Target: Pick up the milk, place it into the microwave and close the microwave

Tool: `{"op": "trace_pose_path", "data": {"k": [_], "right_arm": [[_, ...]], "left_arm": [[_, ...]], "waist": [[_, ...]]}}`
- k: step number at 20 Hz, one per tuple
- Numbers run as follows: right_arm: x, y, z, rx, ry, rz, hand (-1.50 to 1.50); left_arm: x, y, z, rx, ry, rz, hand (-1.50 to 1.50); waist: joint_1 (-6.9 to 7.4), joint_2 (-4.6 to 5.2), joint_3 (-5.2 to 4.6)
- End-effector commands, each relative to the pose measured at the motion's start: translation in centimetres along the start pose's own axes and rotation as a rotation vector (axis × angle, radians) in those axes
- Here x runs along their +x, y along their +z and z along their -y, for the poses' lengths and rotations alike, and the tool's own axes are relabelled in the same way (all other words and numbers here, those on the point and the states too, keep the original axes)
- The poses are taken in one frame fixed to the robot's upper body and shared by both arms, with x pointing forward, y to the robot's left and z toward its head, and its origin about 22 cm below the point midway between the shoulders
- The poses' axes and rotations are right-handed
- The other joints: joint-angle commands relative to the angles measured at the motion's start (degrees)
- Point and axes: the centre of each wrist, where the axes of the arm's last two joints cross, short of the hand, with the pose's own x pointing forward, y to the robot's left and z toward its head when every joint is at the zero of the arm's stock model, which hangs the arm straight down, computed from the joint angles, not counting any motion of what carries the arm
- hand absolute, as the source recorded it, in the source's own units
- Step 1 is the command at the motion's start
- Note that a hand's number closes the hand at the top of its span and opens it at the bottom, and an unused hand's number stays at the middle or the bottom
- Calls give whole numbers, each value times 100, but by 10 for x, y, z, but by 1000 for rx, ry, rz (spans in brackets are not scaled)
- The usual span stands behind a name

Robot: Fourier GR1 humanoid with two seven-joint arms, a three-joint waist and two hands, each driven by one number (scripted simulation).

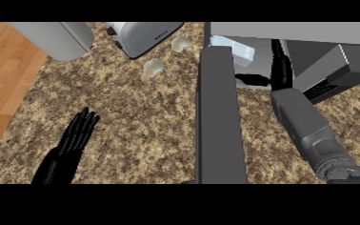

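Speckled surface (141,119) carries the microwave (309,62), door (221,119) open. Right hand (262,80) reaches inside; grip unreadable. Milk (235,50) possibly just beyond it. Left hand (77,132) rests, fingers straight.

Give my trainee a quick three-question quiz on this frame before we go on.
1. True or false: the microwave door stands open.
2. Which hand reaches into the microwave: (a) left, (b) right?
3. Fill in: the left hand rests with fingers ____ over the counter.

Key: 1 true; 2 b; 3 straight. The milk shows as a pale carton inside the microwave.
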Motion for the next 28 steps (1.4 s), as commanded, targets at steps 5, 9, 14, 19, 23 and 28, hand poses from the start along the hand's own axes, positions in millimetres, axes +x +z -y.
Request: {"op": "trace_pose_path", "data": {"k": [5, 9, 14, 19, 23, 28], "right_arm": [[-33, 43, -4, 0, -143, -50, -150], [-43, 55, -2, 28, -197, -47, -150], [-52, 76, -7, 94, -358, -46, -150], [-87, 135, 2, 124, -409, -77, -150], [-82, 149, -13, 127, -505, -71, -150], [-93, 176, -6, 126, -660, -43, -150]], "left_arm": [[3, -1, 18, -13, 9, 15, -150], [-7, -9, 24, -25, 8, -13, -150], [5, -23, 18, -14, 3, -11, -150], [8, -5, 27, -37, 3, -9, -150], [-5, -22, 34, -37, 10, 3, -150], [4, -26, 58, -141, 92, -46, -150]], "waist": [[-151, -80, -7], [-252, -117, -15], [-360, -171, -21], [-404, -201, -26], [-450, -206, -29], [-554, -241, -32]]}}
